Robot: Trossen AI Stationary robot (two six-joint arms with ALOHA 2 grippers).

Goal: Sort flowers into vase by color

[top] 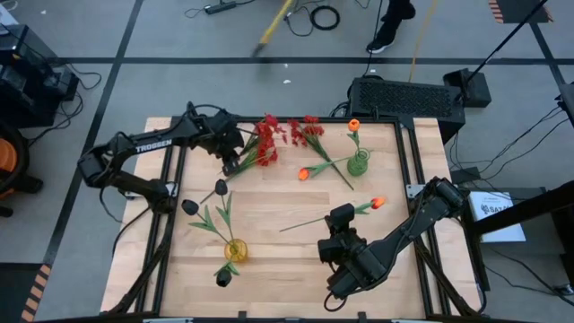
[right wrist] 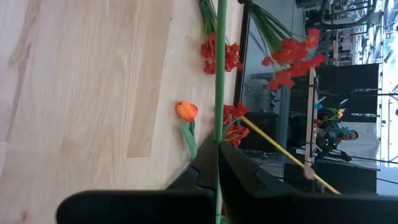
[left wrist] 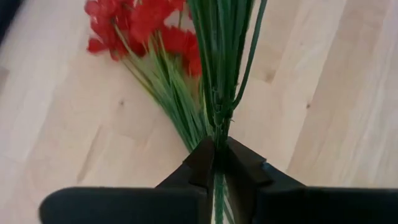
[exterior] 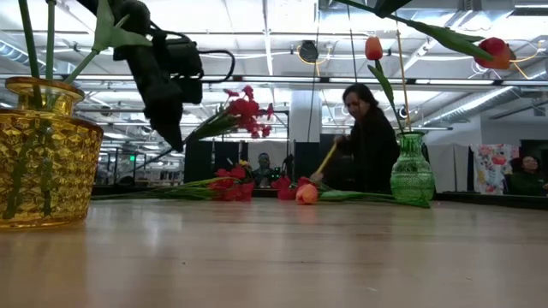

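Beyond the right gripper [top: 342, 218], toward the table's far edge, a green ribbed glass vase [top: 358, 163] holds one upright orange tulip-like bloom [top: 354, 125]; a second orange bloom [top: 304, 173] lies on the wooden tabletop [top: 287, 269] just beside the vase, its stem crossing the vase's foot. Near-left, well apart from both grippers, a yellow patterned glass vase [top: 235, 248] holds green stems, with black tulip-like blooms [top: 190, 206] spread around it; which of these sit inside the vase is hard to tell from above.

Left gripper [top: 235, 149]: fingers [left wrist: 202, 163] pinched narrow on the thin green stems of a bushy red flower cluster [top: 266, 144], lifted off the table, red heads pointing away from the jaws. Another red cluster [top: 308, 131] lies flat further right.

Right gripper: fingers closed on the long green stem of an orange tulip-like flower [top: 376, 204], bloom out to its right.

Low view cuts the yellow vase at the frame edge. A person in dark clothing [exterior: 366, 141] stands beyond the table.
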